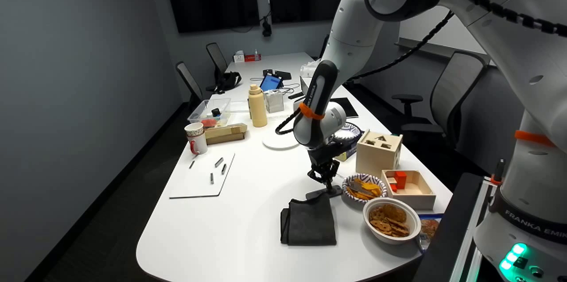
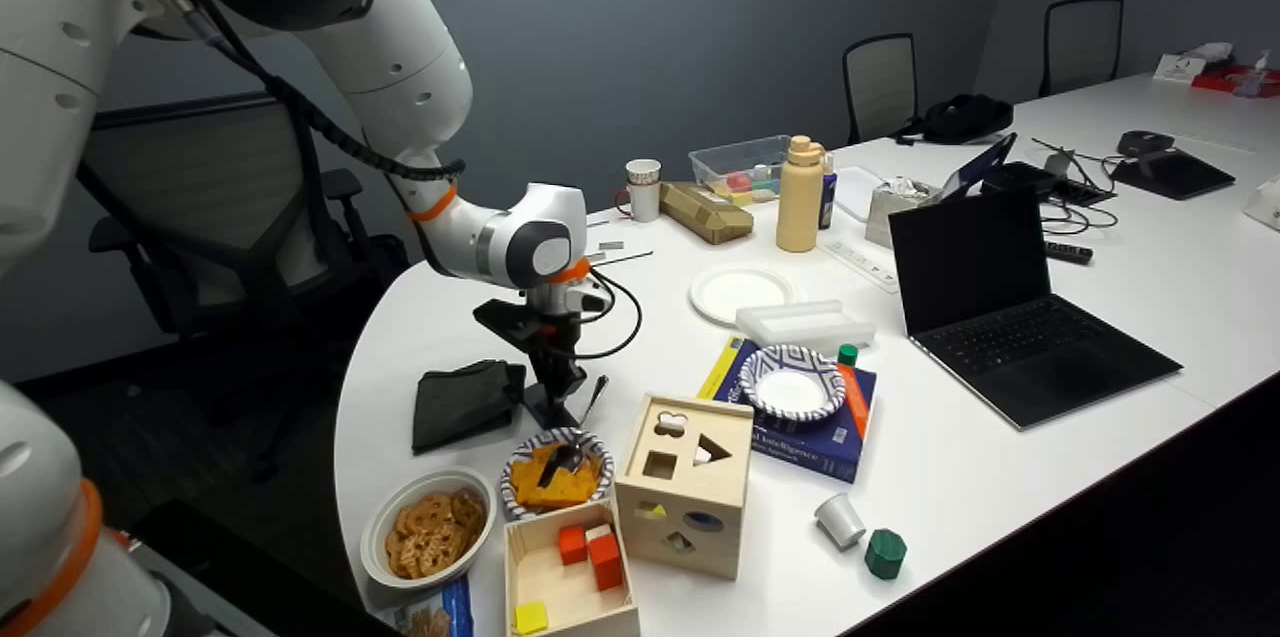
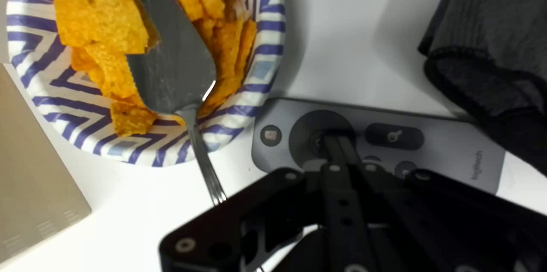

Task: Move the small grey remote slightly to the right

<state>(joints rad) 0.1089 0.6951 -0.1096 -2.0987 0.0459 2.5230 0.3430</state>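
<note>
The small grey remote [image 3: 448, 148], a slim bar with round dark buttons, lies flat on the white table in the wrist view. It also shows in both exterior views [image 1: 313, 194] [image 2: 541, 411], partly hidden by the gripper. My gripper [image 3: 335, 138] points down with its two fingers together and nothing between them. The fingertips are over the remote's round dial, touching it or just above it; I cannot tell which. The gripper also shows in both exterior views [image 1: 328, 184] [image 2: 560, 397]. The gripper hides part of the remote's long side.
A patterned bowl of orange chips [image 3: 30, 56] with a metal server [image 3: 175, 62] in it stands against the remote's dial end. A dark folded cloth [image 3: 491, 20] [image 1: 312, 226] lies at the remote's opposite end. A pretzel bowl [image 1: 414, 215], an open wooden tray [image 1: 421, 200] and a shape box [image 1: 374, 158] stand nearby.
</note>
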